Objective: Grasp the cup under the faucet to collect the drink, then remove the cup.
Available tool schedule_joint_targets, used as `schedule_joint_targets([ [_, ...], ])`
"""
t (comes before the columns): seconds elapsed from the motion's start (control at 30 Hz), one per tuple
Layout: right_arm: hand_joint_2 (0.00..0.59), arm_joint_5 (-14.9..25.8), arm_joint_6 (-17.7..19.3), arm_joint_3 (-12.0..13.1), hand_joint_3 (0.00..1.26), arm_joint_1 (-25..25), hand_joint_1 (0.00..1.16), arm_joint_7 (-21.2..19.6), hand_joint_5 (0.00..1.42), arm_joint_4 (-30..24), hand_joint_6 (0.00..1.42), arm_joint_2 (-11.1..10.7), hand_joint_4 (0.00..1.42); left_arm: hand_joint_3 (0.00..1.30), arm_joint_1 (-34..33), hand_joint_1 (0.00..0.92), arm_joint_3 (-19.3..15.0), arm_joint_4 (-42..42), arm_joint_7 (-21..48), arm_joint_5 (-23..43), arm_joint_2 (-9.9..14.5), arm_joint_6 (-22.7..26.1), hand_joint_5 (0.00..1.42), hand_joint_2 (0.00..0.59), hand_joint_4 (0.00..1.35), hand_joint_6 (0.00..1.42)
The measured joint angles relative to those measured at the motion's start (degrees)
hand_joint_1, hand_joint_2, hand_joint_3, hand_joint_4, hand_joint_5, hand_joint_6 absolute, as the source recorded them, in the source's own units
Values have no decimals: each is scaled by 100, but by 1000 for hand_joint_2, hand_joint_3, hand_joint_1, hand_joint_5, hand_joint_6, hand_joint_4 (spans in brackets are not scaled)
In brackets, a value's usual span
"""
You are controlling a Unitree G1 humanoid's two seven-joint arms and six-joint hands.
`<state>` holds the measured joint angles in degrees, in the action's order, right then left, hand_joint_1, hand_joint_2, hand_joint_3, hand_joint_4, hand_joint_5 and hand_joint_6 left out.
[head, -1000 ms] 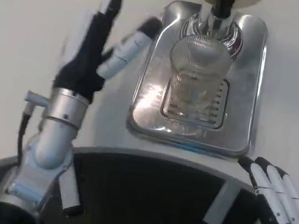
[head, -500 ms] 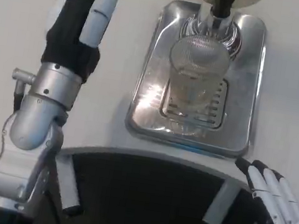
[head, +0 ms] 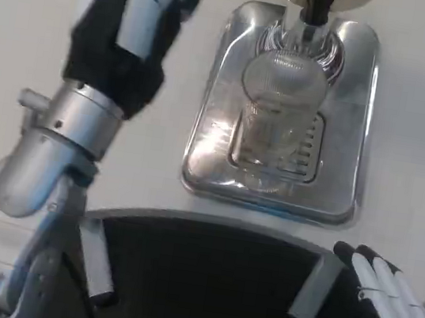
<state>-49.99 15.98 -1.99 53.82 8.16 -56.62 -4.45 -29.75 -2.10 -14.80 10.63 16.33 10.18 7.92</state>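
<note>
**Q:** Where does the cup stand, and what does the step in hand ask for?

**A:** The clear ribbed cup [head: 278,109] stands upright on the slotted grate of the metal drip tray [head: 336,185], directly beneath the faucet [head: 315,6]. Neither hand touches it. The step appears to be raising the left hand, not yet the grasp itself. The grasp is best made from the side, around the cup's lower wall, with the cup kept upright and centred under the spout, and lifted straight off the grate only once the grip is secure. The glassy wall looks slippery, so a loose hold may let it slide or tip.

**Q:** What is the state of each hand?

**A:** The left hand [head: 151,6] is raised at the upper left, beside the tray but apart from the cup; its fingers run blurred to the frame's top edge, but they are extended and released. The right hand [head: 388,293] lies low at the lower right, well apart from the tray, fingers [head: 366,258] extended and released, grasping nothing.

**Q:** How many of each thing?

**A:** One cup, one drip tray, one faucet, one white table [head: 23,35], two hands.
</note>
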Motion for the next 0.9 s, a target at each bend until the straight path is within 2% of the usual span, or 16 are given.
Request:
schedule_joint_targets([
  [0.1, 410, 23, 66, 7, 36, 72, 543, -49, 14, 0, 137, -16, 0, 0, 15, 0, 109, -120, 76, 80, -65, 195, 0, 247, 0, 0],
  [0.33, 407, 33, 73, -3, 36, 92, 533, -88, 14, -1, 137, -8, 0, 0, 12, 0, 290, -149, 203, 95, -163, 311, 0, 251, 0, 0],
  [0.9, 413, 28, -32, -52, 36, -183, 532, -87, 25, 38, 155, 57, 0, 0, 13, 0, 450, -591, 210, 51, -170, 581, 0, 259, 0, 0],
])
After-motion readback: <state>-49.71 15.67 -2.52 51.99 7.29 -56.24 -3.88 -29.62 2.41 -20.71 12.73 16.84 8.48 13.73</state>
